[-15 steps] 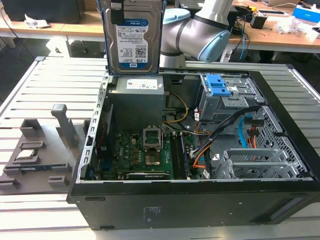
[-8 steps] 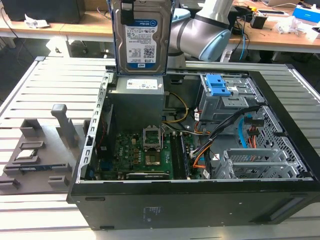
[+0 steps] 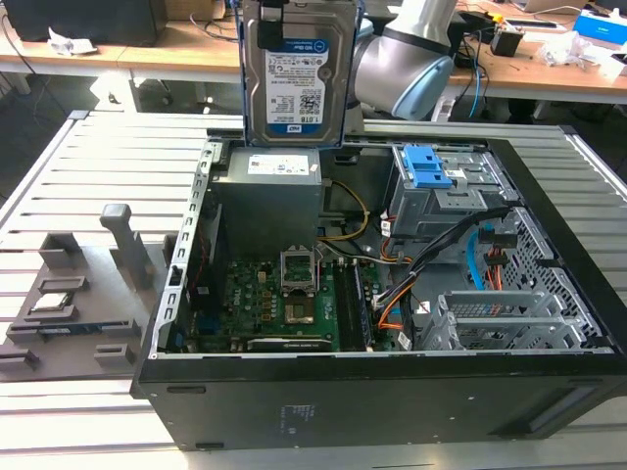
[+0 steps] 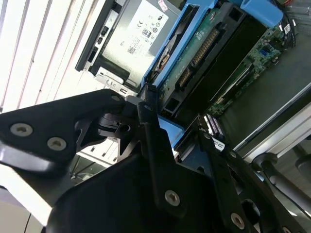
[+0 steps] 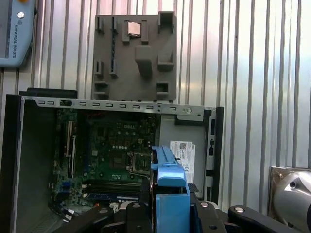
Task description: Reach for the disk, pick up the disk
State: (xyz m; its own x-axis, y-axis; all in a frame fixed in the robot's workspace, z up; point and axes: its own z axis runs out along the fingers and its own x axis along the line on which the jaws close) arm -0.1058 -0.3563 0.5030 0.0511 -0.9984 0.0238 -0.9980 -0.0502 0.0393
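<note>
Disk: the disk (image 3: 297, 73) is hanging upright in the air above the open computer case (image 3: 549, 196), its label face showing to the exterior camera and its lower edge sitting just over the power supply (image 3: 269, 191), apparently touching nothing below

Gripper: the gripper (image 4: 175, 121) is pinching the disk, with its black fingers (image 4: 146, 121) pressing in on the flat faces near the upper end; in the first wrist view the blue frame (image 5: 170, 179) is standing out from between them

Underside: in the second wrist view the circuit board (image 4: 209, 43) on the disk's back is lying bare, with the motherboard (image 4: 262, 43) showing beyond it

Surroundings: the blue bracket (image 3: 426, 166) is sitting in the drive cage on the exterior view's right, and the grey fixture tray (image 3: 88, 294) is lying on the slatted table (image 3: 98, 157), well apart from the disk

Stage: judging by the disk hanging clear of the case, the reach and the lift are both looking done

Weight and stiffness: it is likely feeling heavy for its size and fully rigid, a metal block that is not going to bend in the grip

Surface: the bare metal and glossy label are probably slippery, while the plastic frame is giving a little and offering better friction

Fragility: the exposed board and its connector are the parts at risk from knocks or a drop

Where to hold: across the two long framed edges near the middle, keeping off the board and the label face
</note>
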